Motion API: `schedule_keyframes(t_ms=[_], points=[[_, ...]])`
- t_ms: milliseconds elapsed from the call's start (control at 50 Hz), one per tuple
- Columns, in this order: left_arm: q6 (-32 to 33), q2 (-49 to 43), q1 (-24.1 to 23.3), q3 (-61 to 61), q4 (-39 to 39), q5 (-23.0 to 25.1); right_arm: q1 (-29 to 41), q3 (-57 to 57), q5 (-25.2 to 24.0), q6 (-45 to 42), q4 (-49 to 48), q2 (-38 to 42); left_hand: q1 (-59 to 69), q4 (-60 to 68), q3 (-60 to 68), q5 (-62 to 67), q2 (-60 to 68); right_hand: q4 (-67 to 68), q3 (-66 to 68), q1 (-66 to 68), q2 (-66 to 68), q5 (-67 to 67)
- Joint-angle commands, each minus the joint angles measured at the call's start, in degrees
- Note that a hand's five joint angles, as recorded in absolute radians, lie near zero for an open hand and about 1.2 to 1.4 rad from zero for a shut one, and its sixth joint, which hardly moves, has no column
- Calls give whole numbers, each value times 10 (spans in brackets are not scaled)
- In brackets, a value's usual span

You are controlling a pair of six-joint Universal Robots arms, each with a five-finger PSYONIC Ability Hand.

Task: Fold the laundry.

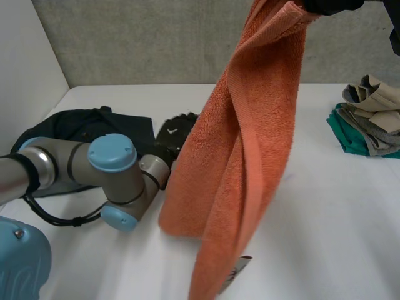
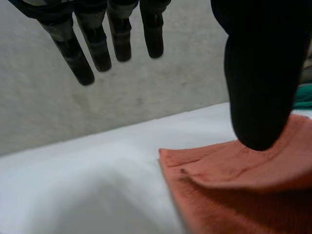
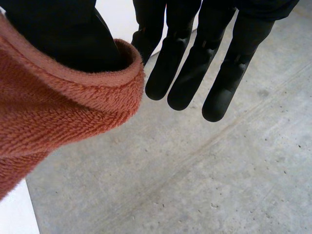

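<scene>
Head view: we see the right hand [image 1: 328, 5] holding the towel [image 1: 250, 137] up, its bottom on the table [image 1: 337, 206]. Left wrist view: left hand [image 2: 258, 87] straight-fingered, thumb at the towel's edge, gripping nothing. Right wrist view: towel hooked over the thumb, fingers straight. We'd pinch a lower corner first, then spread.

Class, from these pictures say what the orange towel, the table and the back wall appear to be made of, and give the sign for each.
Orange towel: likely cotton terry, soft and matt; fuzzy looped pile, ribbed hem.
Table: smooth, even white surface; laminate or painted board, cannot tell which.
Wall: seemingly bare concrete; grey, mottled, pitted, matt.
</scene>
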Motion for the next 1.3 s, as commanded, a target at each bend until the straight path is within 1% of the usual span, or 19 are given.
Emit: schedule_keyframes(t_ms=[20,60,160,260,420,540,660,680,700,720,740,800,880,900,940,1040,1180,1240,1300], points=[[-29,18,-19,-18,-22,10,-9,10,-5,1,0,12,86,93,96,92,92,112,115,149,121,120],[-25,35,-7,-27,-22,2,-9,14,-5,0,1,17,86,93,96,92,92,112,115,149,121,120],[17,91,88,-75,-28,4,-6,24,-8,0,1,17,81,88,91,87,87,112,115,149,121,120],[38,131,115,-122,-29,27,-8,23,-12,1,2,15,77,85,88,84,84,112,115,149,121,120],[42,135,90,-159,-28,150,0,2,-7,2,3,7,57,64,68,64,64,112,115,149,121,120],[36,81,26,-91,-27,161,1,-12,-5,2,6,2,54,61,64,60,61,112,115,149,121,120],[4,37,-10,-21,-57,168,-5,-20,-5,2,9,-10,82,89,93,89,89,112,115,149,121,120],[-6,37,-15,-19,-65,169,-8,-22,-4,2,9,-9,131,138,141,137,137,112,115,149,121,120],[-25,38,-26,-19,-78,172,-9,-23,-4,2,9,-10,421,428,432,427,428,112,115,149,121,120],[-29,42,-30,-20,-81,167,-9,-23,-4,2,9,-10,600,607,611,606,607,112,115,149,121,120],[-30,44,-31,-21,-81,165,-9,-23,-4,2,9,-8,602,609,613,608,609,112,115,149,121,120],[-31,58,-28,-16,-80,145,-27,-22,-2,-1,11,-3,602,609,613,608,609,112,115,149,121,120],[-26,123,35,-40,-67,93,-63,-17,-4,-5,19,-2,602,609,613,608,609,112,115,149,121,120],[-22,162,66,-60,-55,71,-71,-16,-6,-5,21,-1,602,609,613,608,609,112,115,149,121,120],[-19,197,89,-78,-43,60,-91,-15,-9,-4,28,-1,602,609,613,608,609,112,115,149,121,120],[3,331,136,-173,-11,65,-150,-2,-19,-5,51,-2,602,609,613,608,609,112,115,149,121,120],[25,485,139,-306,18,74,-198,21,-60,-5,92,-1,602,609,613,608,609,112,115,149,121,120],[23,504,137,-338,36,86,-207,25,-80,-2,102,-1,602,609,613,608,609,112,115,149,121,120],[20,470,134,-353,49,114,-206,17,-87,6,101,-1,141,148,152,147,148,112,115,149,121,120]])
